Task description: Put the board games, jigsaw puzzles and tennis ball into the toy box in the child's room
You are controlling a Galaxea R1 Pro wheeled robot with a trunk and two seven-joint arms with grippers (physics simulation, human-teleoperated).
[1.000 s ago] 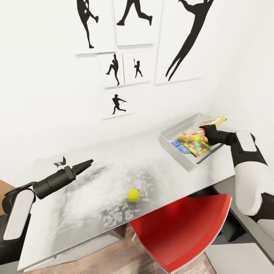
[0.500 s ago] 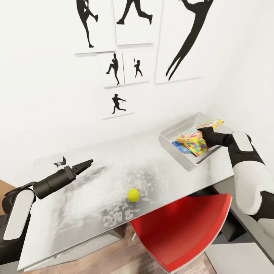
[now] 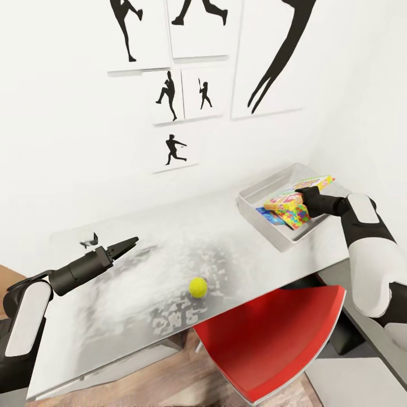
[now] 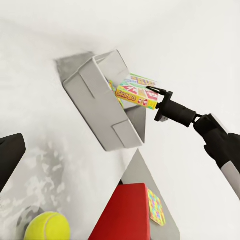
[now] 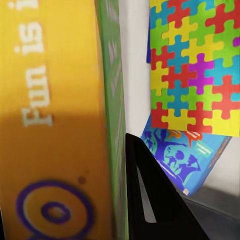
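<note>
Light grey and shallow, the toy box (image 3: 257, 212) sits on the white tabletop (image 3: 169, 243) directly under my right tool (image 3: 302, 195). That tool reaches over the box's right side and is closed on the edge of a board game (image 3: 285, 200), a flat box printed yellow, green and red and marked "Skip-Bo", held tilted above the box's contents. In the right wrist view one dark finger (image 5: 152, 200) lies right against the game's green edge (image 5: 112, 115), with its yellow face alongside. Beneath the tool, inside the toy box, lies a square jigsaw puzzle (image 3: 297, 216) covered in yellow, pink, blue and green piece shapes. A blue board game (image 3: 265, 216) lies partly under it.

My left tool (image 3: 124, 246) hovers over the other end of the tabletop, well apart from the toy box, its two dark fingers wide open and holding nothing. The tennis ball (image 3: 198, 287), small and yellow-green, sits on the tabletop between my two tools, nearer the front edge, touching neither. A red chair (image 3: 271, 333) stands below that edge, on the right tool's side. Black silhouettes of athletes (image 3: 169, 90) hang on the white wall beyond both tools.
</note>
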